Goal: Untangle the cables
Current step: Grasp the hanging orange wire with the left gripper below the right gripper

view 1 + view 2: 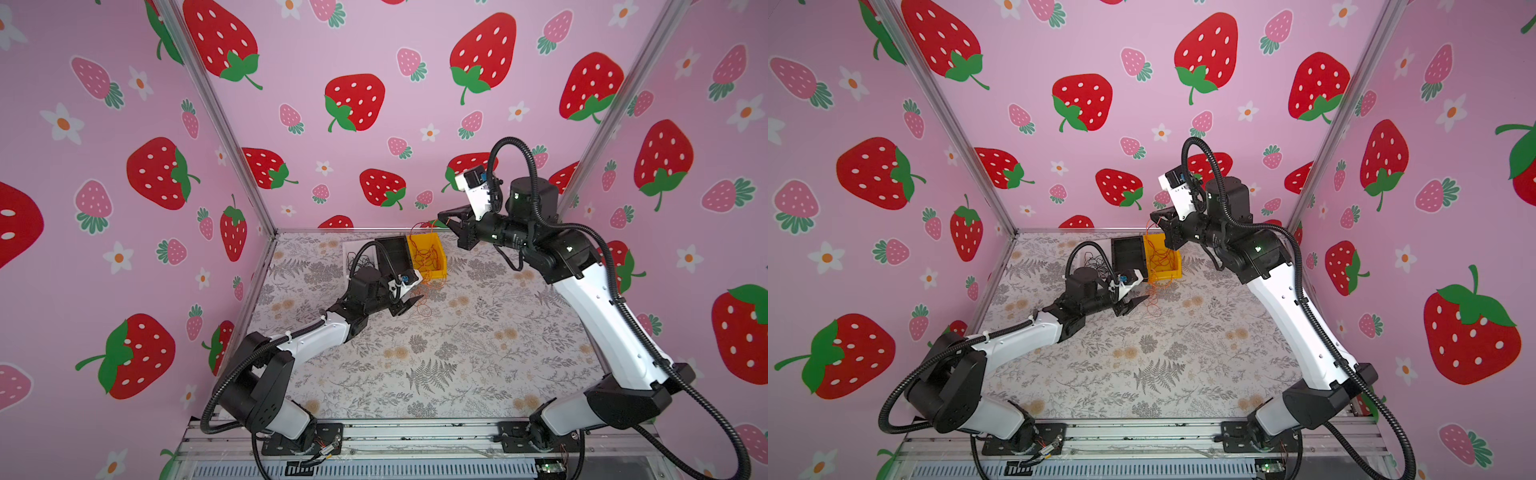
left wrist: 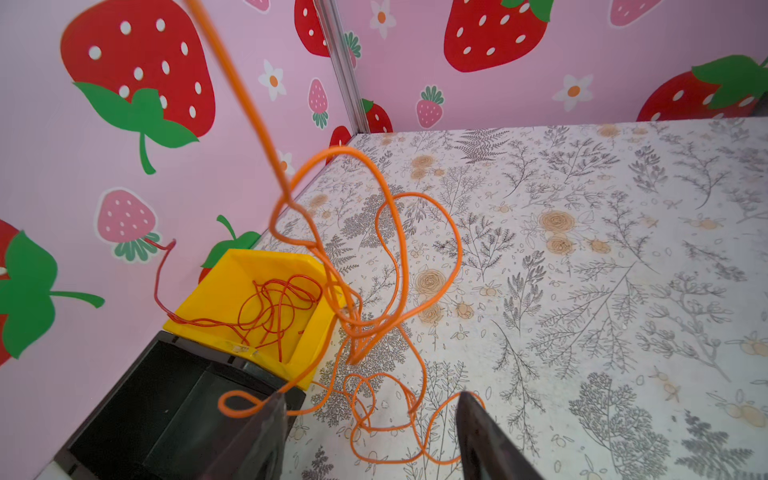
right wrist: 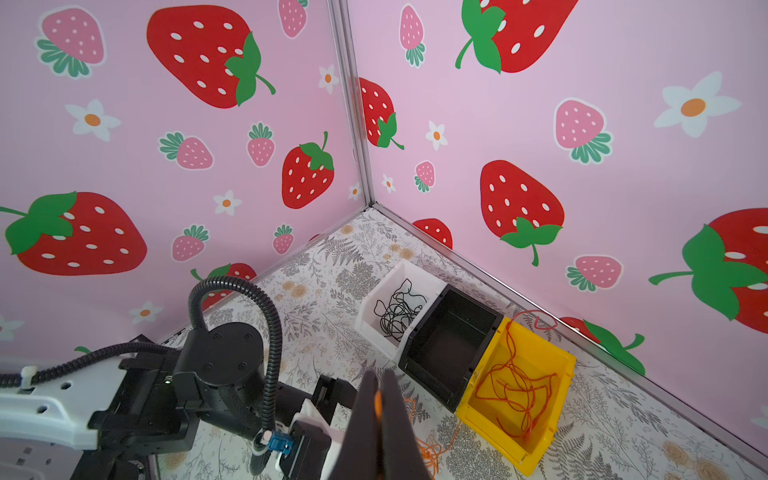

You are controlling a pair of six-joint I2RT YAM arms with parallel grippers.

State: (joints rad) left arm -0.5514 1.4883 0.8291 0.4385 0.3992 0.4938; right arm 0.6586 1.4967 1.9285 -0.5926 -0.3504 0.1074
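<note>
Orange cable (image 2: 357,328) is the one in play: the right gripper (image 3: 378,386) is pinched closed on one strand of it, a sliver of orange showing between the jaws in the right wrist view; in both top views that gripper (image 1: 446,220) hangs high over the far edge of the yellow bin (image 1: 432,272), near the back wall; from there the strand drops in loose loops past the front of the yellow bin and ends in a small tangle on the table (image 1: 457,353); the left gripper (image 2: 372,403) sits low over that tangle with its jaws spread wide and nothing clamped between them (one loop passes right by a jaw tip, and I cannot tell whether it touches); the lowest coils lie on the table between and just beyond the two jaws; a red cable (image 2: 278,307) lies bundled inside the yellow bin, one end trailing over its rim toward the wall; beside it stands a black bin (image 3: 457,345), and next along the wall a white bin (image 3: 419,274) holding a black cable (image 3: 397,311) in a scribbled heap; the three bins touch side by side.
</note>
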